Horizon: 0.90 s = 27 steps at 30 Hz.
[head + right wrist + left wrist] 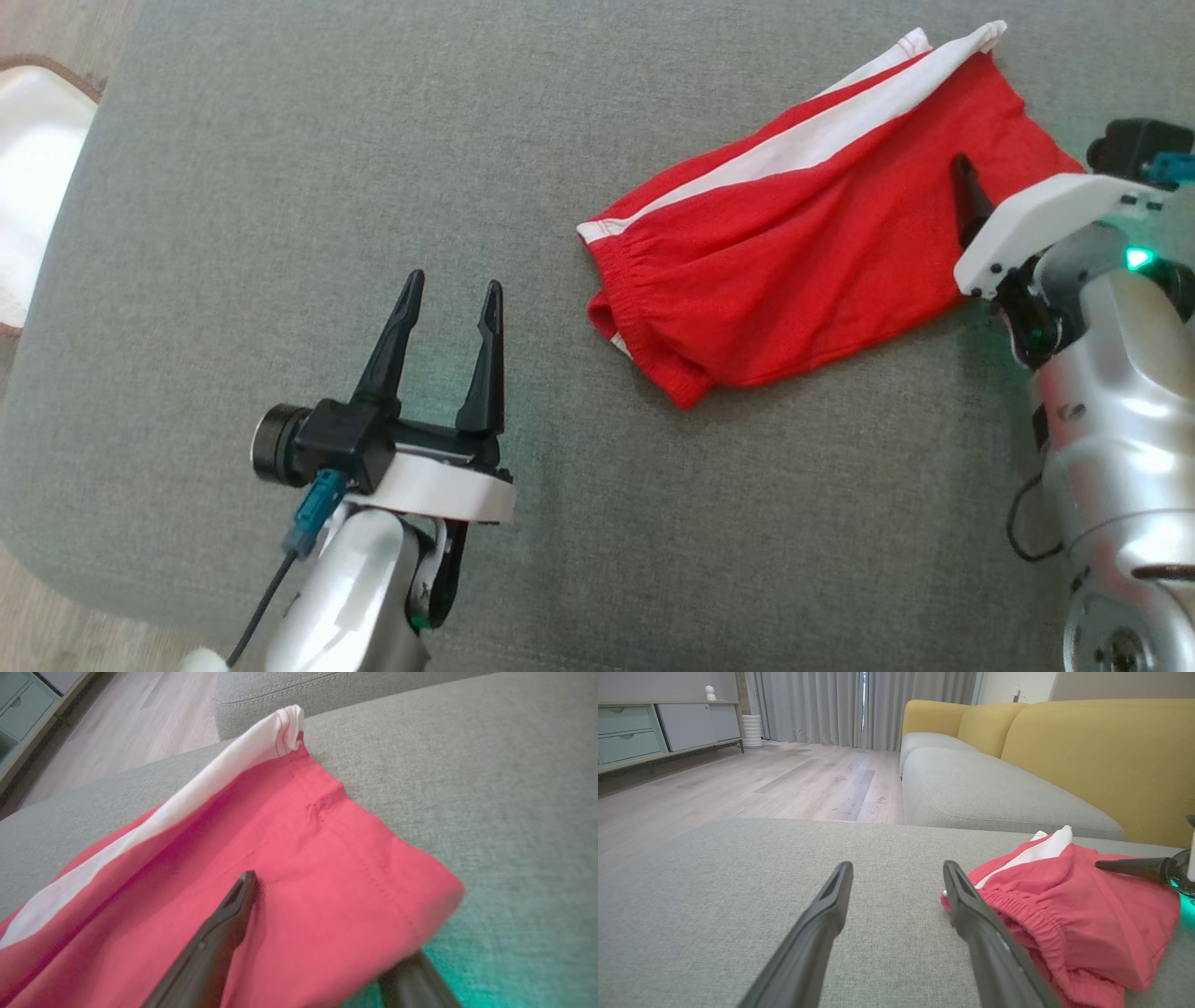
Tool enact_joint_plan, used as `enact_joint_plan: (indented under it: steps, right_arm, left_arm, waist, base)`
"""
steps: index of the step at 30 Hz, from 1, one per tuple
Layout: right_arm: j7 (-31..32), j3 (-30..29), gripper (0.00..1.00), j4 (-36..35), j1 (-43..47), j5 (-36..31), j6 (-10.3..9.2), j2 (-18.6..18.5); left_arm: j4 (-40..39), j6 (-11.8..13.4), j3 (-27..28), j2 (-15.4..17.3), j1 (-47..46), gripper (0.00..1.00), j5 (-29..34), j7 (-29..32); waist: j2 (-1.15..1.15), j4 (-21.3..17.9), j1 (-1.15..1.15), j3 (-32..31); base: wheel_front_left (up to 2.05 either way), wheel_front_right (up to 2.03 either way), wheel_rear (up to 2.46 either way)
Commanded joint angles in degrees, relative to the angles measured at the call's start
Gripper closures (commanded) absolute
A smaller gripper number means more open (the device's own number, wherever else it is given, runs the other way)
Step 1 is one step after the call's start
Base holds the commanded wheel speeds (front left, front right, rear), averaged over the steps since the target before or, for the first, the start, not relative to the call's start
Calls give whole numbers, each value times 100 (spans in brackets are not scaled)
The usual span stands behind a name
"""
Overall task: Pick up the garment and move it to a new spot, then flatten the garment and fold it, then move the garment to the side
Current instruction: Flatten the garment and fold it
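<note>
Left end effector gapes wide near red white-striped shorts; right end effector, equally wide, straddles their edge. Grey fabric ottoman lies beneath, yellow sofa beyond.

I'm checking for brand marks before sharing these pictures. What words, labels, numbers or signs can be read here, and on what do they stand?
No readable text in any view.
red shorts: white side stripe and stitching, no print, tag or number showing.
grey cushion: plain fabric.
cabinet: no label that can be made out.
green light on the right arm: a lamp, not a sign.
</note>
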Motion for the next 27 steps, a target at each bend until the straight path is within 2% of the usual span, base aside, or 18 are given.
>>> enact_joint_plan:
  steps: [1, 7, 8, 9, 10, 18, 27]
  right_arm:
    - [199, 87, 0, 223, 107, -34, 39, 155]
    - [255, 166, 0, 464, -97, -137, 39, 168]
    - [277, 201, 17, 497, -124, -133, 39, 171]
    - [282, 243, 68, 518, -148, -117, 39, 177]
    - [265, 279, 100, 529, -167, -93, 39, 182]
    - [-210, 618, 100, 449, -219, 164, 39, 197]
    - [-839, 749, 100, 317, -123, 566, 39, 108]
  left_arm:
    - [-195, 10, 109, 15, -202, 0, -22, -56]
    - [-251, 72, 20, 14, -249, 0, -124, -56]
    - [-255, 80, 9, 14, -256, 0, -131, -56]
    - [-258, 87, 0, 14, -263, 0, -135, -56]
    - [-260, 93, -6, 14, -270, 0, -135, -56]
    - [-238, 103, 36, 13, -308, 0, -91, -56]
    - [-226, 93, 100, 13, -292, 0, -56, -56]
  waist:
    - [0, 24, 0, 19]
    - [0, 69, 0, 98]
    - [0, 71, 0, 107]
    - [0, 72, 0, 115]
    - [0, 71, 0, 119]
    - [0, -14, 0, 114]
    - [0, -216, 0, 5]
  base:
    - [0, 0, 0]
    - [0, 0, 0]
    - [0, 0, 0]
    - [0, 0, 0]
    - [0, 0, 0]
    - [0, 0, 0]
    - [0, 0, 0]
